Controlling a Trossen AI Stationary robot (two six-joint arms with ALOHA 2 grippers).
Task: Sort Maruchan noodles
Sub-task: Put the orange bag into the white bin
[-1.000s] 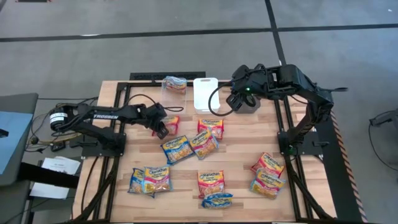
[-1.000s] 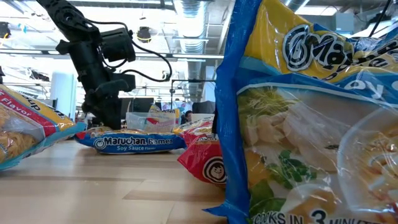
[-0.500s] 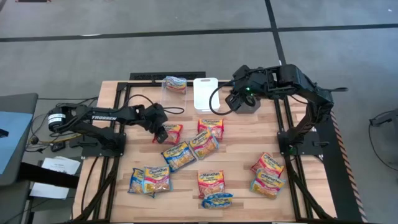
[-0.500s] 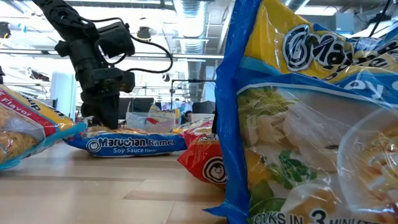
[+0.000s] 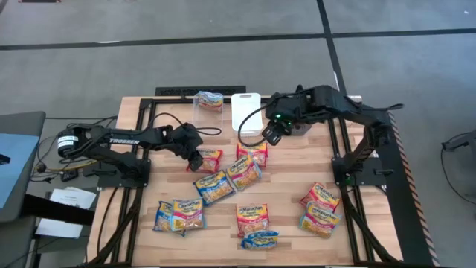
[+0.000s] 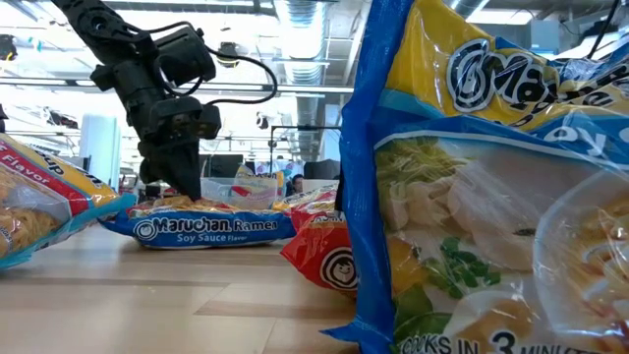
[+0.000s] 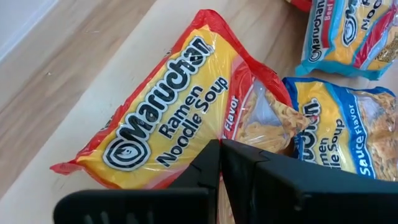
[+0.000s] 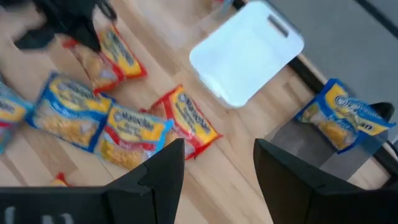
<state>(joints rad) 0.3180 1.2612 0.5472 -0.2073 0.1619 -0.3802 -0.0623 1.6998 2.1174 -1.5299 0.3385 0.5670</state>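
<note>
Several Maruchan noodle packets lie flat on the wooden table (image 5: 290, 171). My left gripper (image 5: 195, 158) is shut on a red-edged packet (image 5: 210, 158), which fills the left wrist view (image 7: 161, 118). A blue soy-sauce packet (image 5: 213, 186) lies just nearer; in the low view that blue packet (image 6: 211, 227) hides my left gripper's (image 6: 173, 193) fingertips. My right gripper (image 5: 271, 135) hangs open in the air beside the white bin (image 5: 245, 112), above another red packet (image 5: 251, 152), holding nothing. My left gripper pinches the red-edged packet at its long side edge (image 7: 198, 144) between the two shut fingers. The fingers slant down from the table's left and lie across that edge. The packet lies about flat and low; whether it is clear of the wood I cannot tell.
A clear bin (image 5: 208, 100) with a blue packet in it stands at the far edge, left of the white bin. More packets lie near the front: a pair at left (image 5: 178, 216), two in the middle (image 5: 251, 217), a pair at right (image 5: 320, 210).
My left gripper has tipped and drawn the red-edged packet a little toward the table's near edge; the blue soy-sauce packet beside it has shifted slightly. My right gripper has come down and toward the table's left, staying open.
</note>
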